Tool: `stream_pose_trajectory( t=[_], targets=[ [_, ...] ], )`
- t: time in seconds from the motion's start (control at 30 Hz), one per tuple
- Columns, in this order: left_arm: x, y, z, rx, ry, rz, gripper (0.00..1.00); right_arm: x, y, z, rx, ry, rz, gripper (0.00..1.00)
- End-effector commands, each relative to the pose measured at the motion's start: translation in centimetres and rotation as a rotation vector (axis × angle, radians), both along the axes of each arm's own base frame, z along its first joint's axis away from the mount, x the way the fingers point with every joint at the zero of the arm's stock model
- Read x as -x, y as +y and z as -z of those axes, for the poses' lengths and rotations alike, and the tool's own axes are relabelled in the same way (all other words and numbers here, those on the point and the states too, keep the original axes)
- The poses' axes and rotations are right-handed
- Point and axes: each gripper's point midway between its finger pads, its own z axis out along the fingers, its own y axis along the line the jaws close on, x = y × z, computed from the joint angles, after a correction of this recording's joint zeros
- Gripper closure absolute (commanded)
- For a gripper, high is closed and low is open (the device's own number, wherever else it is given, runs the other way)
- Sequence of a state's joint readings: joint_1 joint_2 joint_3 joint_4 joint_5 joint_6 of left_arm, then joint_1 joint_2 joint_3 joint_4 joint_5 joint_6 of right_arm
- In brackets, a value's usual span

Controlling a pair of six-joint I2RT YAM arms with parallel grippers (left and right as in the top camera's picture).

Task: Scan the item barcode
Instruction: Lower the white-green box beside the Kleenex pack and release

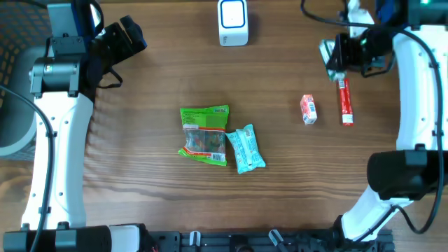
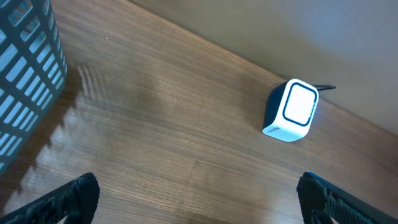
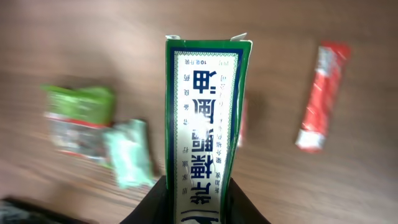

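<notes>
My right gripper (image 3: 198, 199) is shut on a tall green and white box (image 3: 208, 112) printed with blue characters, held above the table. In the overhead view this gripper (image 1: 336, 54) is at the back right, the box (image 1: 327, 52) showing as a pale end at its left. The white barcode scanner (image 1: 232, 22) stands at the back centre, well left of the held box. My left gripper (image 2: 199, 202) is open with nothing between its fingers, and the scanner (image 2: 292, 111) lies ahead of it to the right. From overhead the left gripper (image 1: 129, 35) is at the back left.
A green snack bag (image 1: 204, 135) and a teal packet (image 1: 246, 148) lie mid-table. A small red and white box (image 1: 309, 109) and a red tube (image 1: 345, 102) lie below the right gripper. A mesh basket (image 2: 25, 74) stands at the far left.
</notes>
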State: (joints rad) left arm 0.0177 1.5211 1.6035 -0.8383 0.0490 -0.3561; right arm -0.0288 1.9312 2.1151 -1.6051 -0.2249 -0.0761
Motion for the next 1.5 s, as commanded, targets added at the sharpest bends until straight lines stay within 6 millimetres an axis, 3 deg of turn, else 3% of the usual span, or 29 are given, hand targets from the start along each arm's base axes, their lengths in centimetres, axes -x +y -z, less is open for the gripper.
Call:
stream_pose_trajectory(
  t=[0.0, 0.03, 0.23, 0.27, 0.3, 0.37, 0.5, 0.67, 0.73, 0.8, 0.93, 1.1, 1.17, 1.27, 1.47],
  targets=[
    [-0.1, 0.2, 0.0, -0.021, 0.0, -0.003, 0.0, 1.7, -5.1, 4.8, 0.302, 0.155, 0.11, 0.76],
    [-0.1, 0.2, 0.0, -0.021, 0.0, -0.003, 0.0, 2.1, -5.9, 6.3, 0.347, 0.182, 0.133, 0.75],
    [-0.1, 0.2, 0.0, -0.021, 0.0, -0.003, 0.0, 3.7, -5.8, 12.8, 0.351, 0.262, 0.126, 0.75],
    [-0.1, 0.2, 0.0, -0.021, 0.0, -0.003, 0.0, 3.8, -5.8, 13.9, 0.352, 0.264, 0.104, 0.66],
    [-0.1, 0.2, 0.0, -0.021, 0.0, -0.003, 0.0, 3.9, -6.0, 14.6, 0.361, 0.264, 0.104, 0.47],
    [-0.1, 0.2, 0.0, -0.021, 0.0, -0.003, 0.0, 4.0, -6.5, 15.3, 0.392, 0.26, 0.106, 0.33],
    [-0.1, 0.3, 0.0, -0.021, 0.0, -0.003, 0.0, 3.2, -6.5, 15.4, 0.39, 0.23, 0.112, 0.29],
    [-0.1, 0.3, 0.0, -0.021, 0.0, -0.003, 0.0, 3.1, -3.1, 15.7, 0.19, 0.233, 0.107, 0.19],
    [-0.1, 0.2, 0.0, -0.021, 0.0, -0.003, 0.0, 3.5, -1.9, 15.6, 0.12, 0.253, 0.102, 0.0],
    [-0.1, 0.2, 0.0, -0.021, 0.0, -0.003, 0.0, 3.7, -1.6, 15.5, 0.104, 0.269, 0.136, 0.0],
    [-0.1, 0.2, 0.0, -0.021, 0.0, -0.003, 0.0, 2.2, -3.4, 15.7, 0.171, 0.219, 0.308, 0.0],
    [-0.1, 0.2, 0.0, -0.021, 0.0, -0.003, 0.0, 0.3, -4.3, 15.7, 0.097, 0.162, 0.401, 0.0],
    [-0.1, 0.2, 0.0, -0.021, 0.0, -0.003, 0.0, 0.3, -5.8, 15.6, 0.086, 0.164, 0.479, 0.36],
    [-0.1, 0.2, 0.0, -0.021, 0.0, -0.003, 0.0, 0.7, -7.0, 15.7, 0.075, 0.18, 0.536, 0.56],
    [-0.1, 0.2, 0.0, -0.021, 0.0, -0.003, 0.0, 2.6, -5.6, 19.1, 0.027, 0.238, 0.548, 0.52]
  ],
)
